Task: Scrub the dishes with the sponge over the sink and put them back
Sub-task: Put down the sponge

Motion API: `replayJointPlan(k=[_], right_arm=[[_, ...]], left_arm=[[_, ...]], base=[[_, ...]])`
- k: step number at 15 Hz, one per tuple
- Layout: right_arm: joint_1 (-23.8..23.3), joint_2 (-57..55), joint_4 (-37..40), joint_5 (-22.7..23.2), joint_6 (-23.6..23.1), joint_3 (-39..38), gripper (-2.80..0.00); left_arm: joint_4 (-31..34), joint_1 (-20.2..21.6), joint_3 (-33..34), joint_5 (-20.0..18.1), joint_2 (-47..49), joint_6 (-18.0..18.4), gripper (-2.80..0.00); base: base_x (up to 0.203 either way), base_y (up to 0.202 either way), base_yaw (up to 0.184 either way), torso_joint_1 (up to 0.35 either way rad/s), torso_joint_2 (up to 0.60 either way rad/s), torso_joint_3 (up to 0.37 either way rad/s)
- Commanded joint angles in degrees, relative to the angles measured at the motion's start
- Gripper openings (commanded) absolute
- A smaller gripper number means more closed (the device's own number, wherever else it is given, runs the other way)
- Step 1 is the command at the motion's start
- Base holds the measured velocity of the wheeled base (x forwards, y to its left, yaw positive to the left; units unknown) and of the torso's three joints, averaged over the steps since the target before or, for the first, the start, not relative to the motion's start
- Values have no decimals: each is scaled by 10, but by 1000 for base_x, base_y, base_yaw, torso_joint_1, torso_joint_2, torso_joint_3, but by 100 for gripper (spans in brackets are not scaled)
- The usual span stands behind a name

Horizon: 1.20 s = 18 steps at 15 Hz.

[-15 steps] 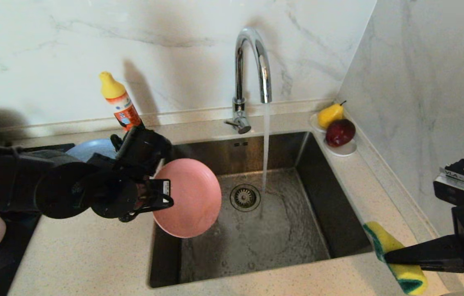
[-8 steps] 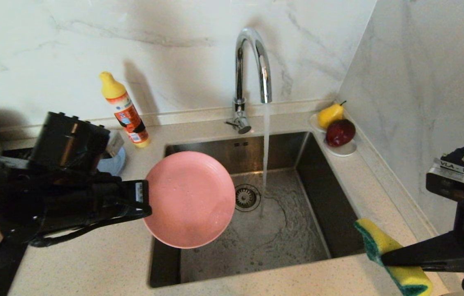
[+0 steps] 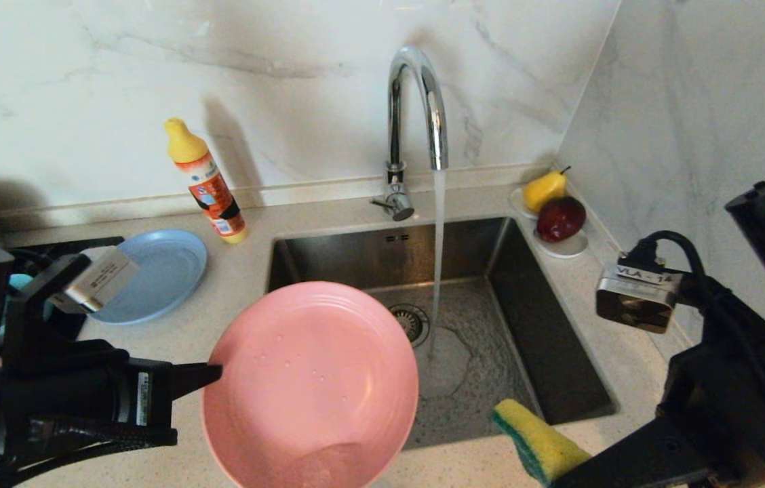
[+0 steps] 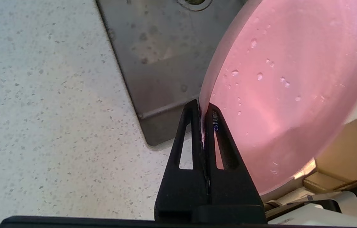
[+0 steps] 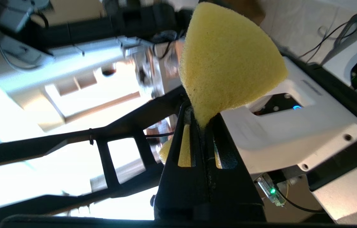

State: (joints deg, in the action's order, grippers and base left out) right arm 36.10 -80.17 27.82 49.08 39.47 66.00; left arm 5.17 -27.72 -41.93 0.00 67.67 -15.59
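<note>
left tool (image 4: 204, 109) pinching just the pink plate (image 3: 311, 386) rim, lower centre | wet, might slip | right tool (image 5: 202, 118) squeezing sponge (image 3: 535, 444) lower right | tap running, could splash

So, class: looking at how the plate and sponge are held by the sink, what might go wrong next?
1. The left gripper pinches the wet pink plate only at its rim; it could slip.
2. The tap is running, and the tilted plate may splash onto the counter.
3. The right gripper squeezes just the sponge middle; scrubbing might pull it free.
</note>
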Motion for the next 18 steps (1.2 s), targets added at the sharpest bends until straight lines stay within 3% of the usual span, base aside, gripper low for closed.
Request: replayJointPlan(k=[1, 6, 9, 12, 18], right_arm=[[38, -62, 5, 2, 2, 44, -280], [91, -159, 16, -42, -1, 113, -280], [108, -190, 35, -47, 0, 163, -280], [143, -249, 70, -89, 0, 231, -280], [167, -336, 122, -127, -1, 326, -280]], left_arm=[[-28, -3, 24, -3, -18, 8, -280], [-88, -3, 71, -17, -18, 31, -280], [-89, -19, 79, -16, -14, 34, -280], [-107, -40, 79, -15, 3, 33, -280], [-110, -40, 95, -14, 4, 33, -280]], base=[[0, 0, 0, 0, 0, 0], [0, 0, 0, 0, 0, 0], [0, 0, 0, 0, 0, 0], [0, 0, 0, 0, 0, 0], [0, 0, 0, 0, 0, 0]])
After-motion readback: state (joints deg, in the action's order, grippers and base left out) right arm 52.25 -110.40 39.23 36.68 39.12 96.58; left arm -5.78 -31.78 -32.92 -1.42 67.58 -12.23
